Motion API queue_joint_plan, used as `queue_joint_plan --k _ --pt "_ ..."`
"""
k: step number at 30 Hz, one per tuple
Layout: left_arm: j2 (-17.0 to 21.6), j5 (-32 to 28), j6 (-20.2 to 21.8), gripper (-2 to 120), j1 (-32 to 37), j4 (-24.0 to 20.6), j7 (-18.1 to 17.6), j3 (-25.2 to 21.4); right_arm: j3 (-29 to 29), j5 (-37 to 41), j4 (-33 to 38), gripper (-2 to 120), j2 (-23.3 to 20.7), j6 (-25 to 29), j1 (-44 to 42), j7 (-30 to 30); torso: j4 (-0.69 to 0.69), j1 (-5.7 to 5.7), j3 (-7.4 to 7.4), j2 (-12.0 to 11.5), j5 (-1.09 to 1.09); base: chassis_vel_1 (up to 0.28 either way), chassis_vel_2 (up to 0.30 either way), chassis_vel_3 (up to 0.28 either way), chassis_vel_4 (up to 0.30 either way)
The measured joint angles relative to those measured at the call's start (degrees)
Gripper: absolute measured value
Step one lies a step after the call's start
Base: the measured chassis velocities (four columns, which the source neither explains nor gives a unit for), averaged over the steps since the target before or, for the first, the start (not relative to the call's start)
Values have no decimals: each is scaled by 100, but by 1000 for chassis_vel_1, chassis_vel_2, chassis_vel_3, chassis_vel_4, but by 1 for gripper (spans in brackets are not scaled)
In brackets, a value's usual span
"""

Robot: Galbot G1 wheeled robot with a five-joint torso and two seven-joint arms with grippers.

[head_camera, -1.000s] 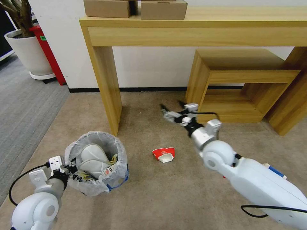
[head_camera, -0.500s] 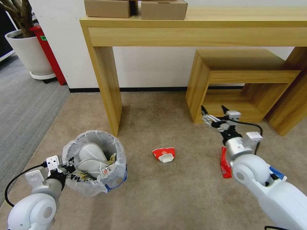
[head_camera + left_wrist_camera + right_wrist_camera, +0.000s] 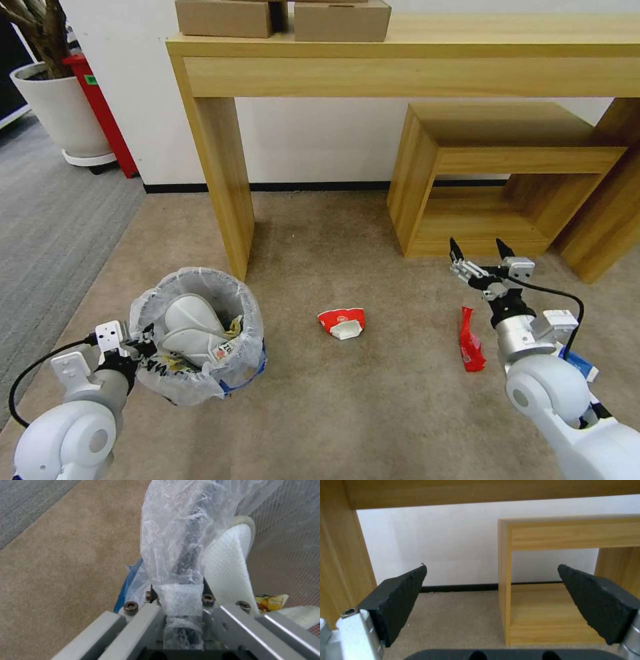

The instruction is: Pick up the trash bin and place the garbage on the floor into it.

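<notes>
Lower left: left gripper (image 3: 137, 347) clamped on bagged rim of trash bin (image 3: 200, 337), white slipper (image 3: 190, 327) inside. Centre frame: crushed red-white cup (image 3: 342, 322) on carpet. Lower right: right gripper (image 3: 481, 257) spread wide, holding nothing, just above red wrapper (image 3: 470, 340), near low wooden shelf (image 3: 493, 167).
</notes>
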Motion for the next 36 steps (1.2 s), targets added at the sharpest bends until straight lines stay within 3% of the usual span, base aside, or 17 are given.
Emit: queue_joint_plan --k 36 --pt "-70 79 -78 1 39 105 62 4 -347 -246 -246 100 6 63 156 -108 0 0 1 0 0 -51 54 49 -50"
